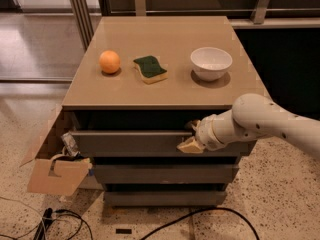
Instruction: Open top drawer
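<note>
The top drawer [130, 143] is the dark grey flat front just under the tan tabletop [165, 91] of the cabinet. It stands out a little from the cabinet, with a dark gap above it. My gripper [191, 143] is at the right part of that drawer front, against its upper edge. My white arm [270, 124] reaches in from the right. The drawer's inside is hidden.
Two shorter grey drawer fronts, the middle [160, 174] and the bottom [165, 198], sit below. An orange [109, 62], a green-and-yellow sponge [150, 68] and a white bowl [211, 63] lie on the tabletop. A cardboard box [57, 175] stands at the left. Black cables [200, 219] run on the floor.
</note>
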Available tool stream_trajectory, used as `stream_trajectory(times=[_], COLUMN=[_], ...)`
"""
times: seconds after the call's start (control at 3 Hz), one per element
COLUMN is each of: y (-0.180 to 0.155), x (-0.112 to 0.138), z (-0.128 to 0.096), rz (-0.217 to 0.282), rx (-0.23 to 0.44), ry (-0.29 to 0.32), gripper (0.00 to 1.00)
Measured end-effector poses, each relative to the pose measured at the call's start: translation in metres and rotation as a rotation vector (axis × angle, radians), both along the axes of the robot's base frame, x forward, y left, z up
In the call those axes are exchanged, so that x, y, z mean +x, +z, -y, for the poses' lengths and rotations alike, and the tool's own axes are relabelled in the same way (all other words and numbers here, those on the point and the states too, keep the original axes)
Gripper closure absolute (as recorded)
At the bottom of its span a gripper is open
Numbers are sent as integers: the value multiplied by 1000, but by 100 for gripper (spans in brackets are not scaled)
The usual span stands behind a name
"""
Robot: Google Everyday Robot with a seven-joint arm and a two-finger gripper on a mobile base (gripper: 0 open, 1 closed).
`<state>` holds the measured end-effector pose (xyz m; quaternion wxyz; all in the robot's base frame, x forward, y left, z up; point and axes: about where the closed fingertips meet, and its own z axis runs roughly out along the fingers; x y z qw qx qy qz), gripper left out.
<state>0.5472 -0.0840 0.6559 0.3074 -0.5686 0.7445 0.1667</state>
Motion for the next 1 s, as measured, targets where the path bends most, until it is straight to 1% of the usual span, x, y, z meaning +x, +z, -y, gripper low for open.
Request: stream_trajectory(times=[0.33, 0.67, 1.0], y=[7, 17, 17], x=[1, -12, -12], z=[2, -2, -2], rz=[0, 10, 10], rx=[0, 10, 10], ry=[0, 15, 15], gripper=[83, 100, 100])
